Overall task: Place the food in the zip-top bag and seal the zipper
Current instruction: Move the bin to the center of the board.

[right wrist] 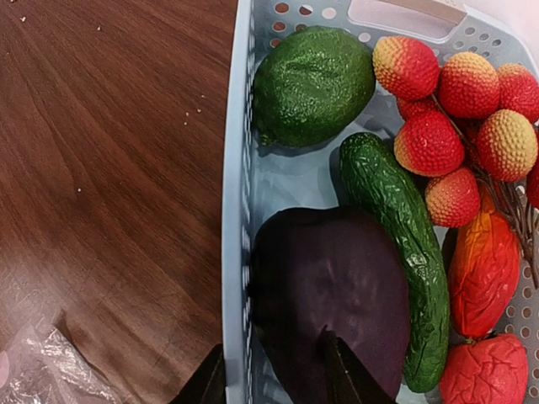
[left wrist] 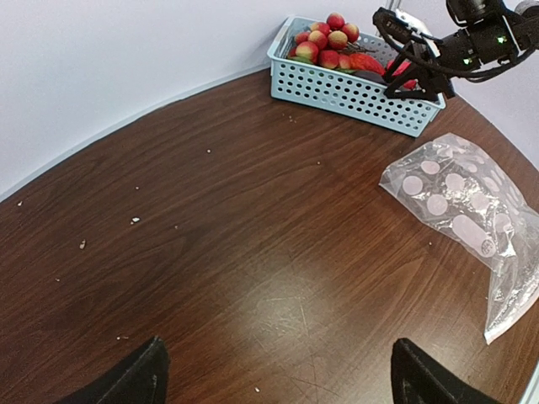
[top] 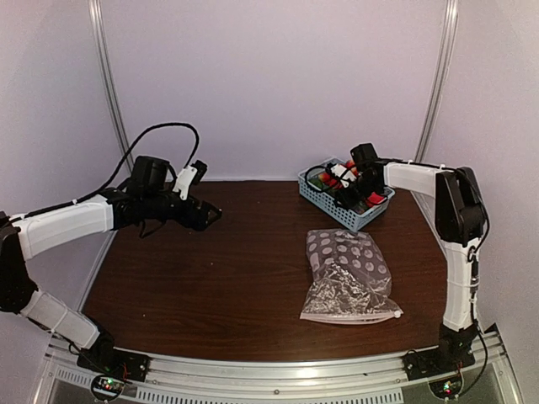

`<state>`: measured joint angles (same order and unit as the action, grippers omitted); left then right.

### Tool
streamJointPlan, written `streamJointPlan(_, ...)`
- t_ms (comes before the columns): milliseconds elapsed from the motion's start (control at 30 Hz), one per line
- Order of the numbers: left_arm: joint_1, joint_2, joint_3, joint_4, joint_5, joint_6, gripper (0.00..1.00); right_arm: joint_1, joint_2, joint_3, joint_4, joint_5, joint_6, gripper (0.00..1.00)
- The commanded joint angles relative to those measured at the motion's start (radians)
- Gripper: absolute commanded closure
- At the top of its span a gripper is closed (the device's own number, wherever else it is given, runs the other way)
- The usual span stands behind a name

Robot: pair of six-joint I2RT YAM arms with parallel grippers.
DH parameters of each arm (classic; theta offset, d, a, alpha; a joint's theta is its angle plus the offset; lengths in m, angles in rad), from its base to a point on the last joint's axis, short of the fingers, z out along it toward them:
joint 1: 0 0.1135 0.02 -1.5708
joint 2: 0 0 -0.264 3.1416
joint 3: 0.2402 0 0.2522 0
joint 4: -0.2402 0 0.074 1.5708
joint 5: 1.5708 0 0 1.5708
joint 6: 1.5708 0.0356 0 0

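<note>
While the bag (top: 349, 269) lies lengthwise far-to-near (zipper (top: 354, 316) end nearest), left hand (left wrist: 278, 383) gapes released and right hand (right wrist: 269, 379) is closing.

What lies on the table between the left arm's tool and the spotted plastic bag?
Only bare brown table with a few tiny crumbs between the left tool and the bag, clearest in the left wrist view.

Bench (left wrist: 210, 219): dark wood-grain, smooth, semi-gloss w/ light glare, fine scuffs.
Basket (right wrist: 237, 210): light-blue plastic, perforated, smooth.
Zip-top bag (top: 349, 268): clear thin plastic, crinkly, shiny; white dots.
Eggplant (right wrist: 337, 278): smooth, matt dk purple.
Cucumber (right wrist: 396, 219): bumpy skin, slight sheen.
Green piece (right wrist: 312, 84): pebbly, rough.
Lychee cluster (right wrist: 459, 109): finely pimpled, matt.
Pepper (right wrist: 482, 273): wrinkled, glossy.
Front rail (top: 278, 370): bare metal, reflective.
</note>
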<state>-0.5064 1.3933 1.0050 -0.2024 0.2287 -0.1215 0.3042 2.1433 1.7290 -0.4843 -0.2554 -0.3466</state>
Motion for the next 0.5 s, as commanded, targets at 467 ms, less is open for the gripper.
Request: streamJointPlan(467,-0.006,0.016,0.028,0.008,0.050,0.010,0.07,0.060,-0.055,-0.083,-0.034,-0.081,-0.107,1.00)
